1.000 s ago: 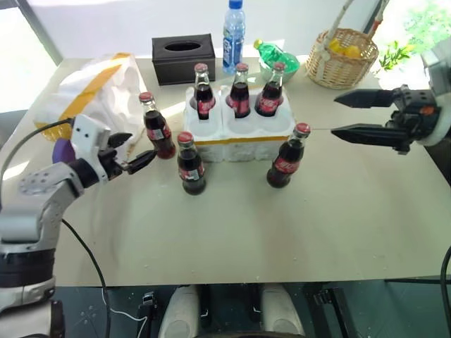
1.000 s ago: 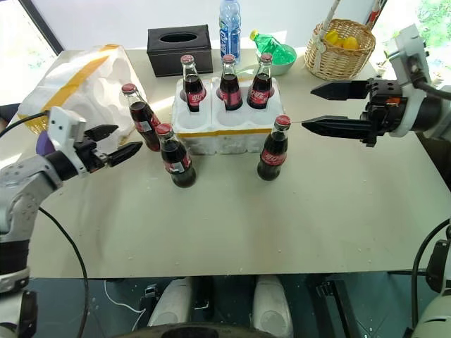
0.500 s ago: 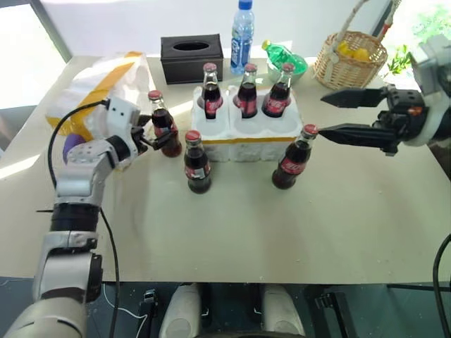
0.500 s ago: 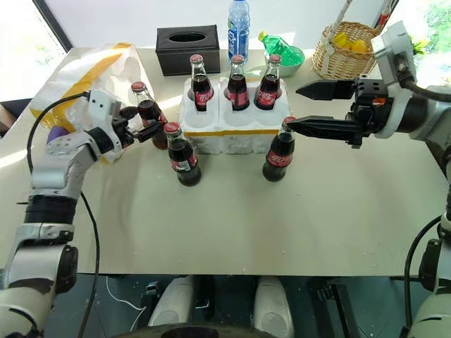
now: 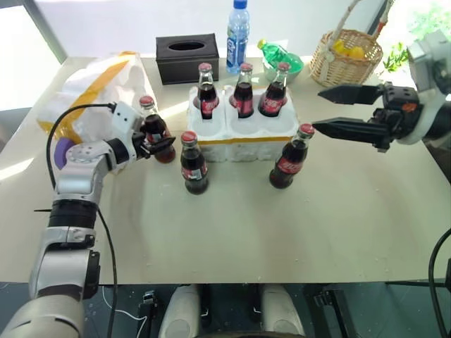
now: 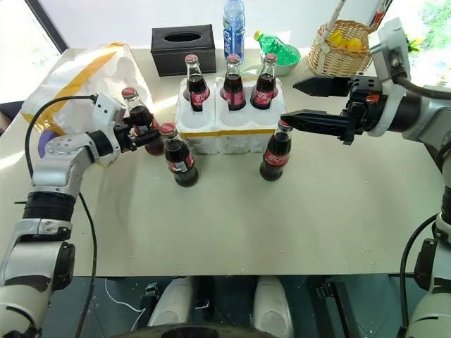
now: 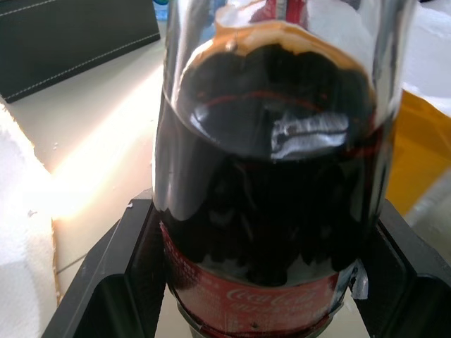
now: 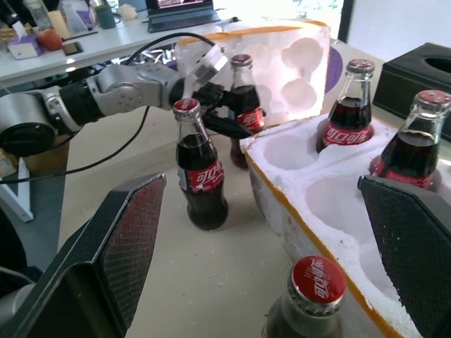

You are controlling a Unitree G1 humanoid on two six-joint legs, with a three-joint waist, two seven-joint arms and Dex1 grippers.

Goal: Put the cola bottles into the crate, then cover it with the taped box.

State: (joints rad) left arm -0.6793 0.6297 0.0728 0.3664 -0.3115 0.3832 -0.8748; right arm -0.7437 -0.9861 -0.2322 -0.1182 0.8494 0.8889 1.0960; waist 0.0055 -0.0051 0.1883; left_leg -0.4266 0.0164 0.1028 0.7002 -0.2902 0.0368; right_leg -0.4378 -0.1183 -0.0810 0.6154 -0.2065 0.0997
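Three cola bottles (image 5: 243, 90) are already seated upright in the back wells of the crate (image 5: 243, 134), and three more are seen on the table (image 5: 338, 211) outside it. One bottle (image 5: 153, 129) stands just beside the left end of the crate, between the crate and the taped box (image 5: 91, 95), and the left gripper (image 5: 159, 143) is placed around its lower body. In the left wrist view the bottle (image 7: 271, 176) sits between the two black fingers (image 7: 113, 282) with its label low between them; the jaws are closed in around the glass, but whether a firm pinch is already made cannot be told. The long axis of this bottle is nearly vertical, cap up, slightly leaned, and the gripper comes to it from the left side, about level. The empty front wells lie to the right of this bottle, so it is judged that the bottle must be lifted and carried to the right. A second bottle (image 5: 193, 163) stands in front of the crate. The third bottle (image 5: 287, 158) stands upright near the front right corner. The right gripper (image 5: 330, 111) is held wide open above the table, with its lower finger just beside the cap of this third bottle, so the right arm is the nearer one for it.
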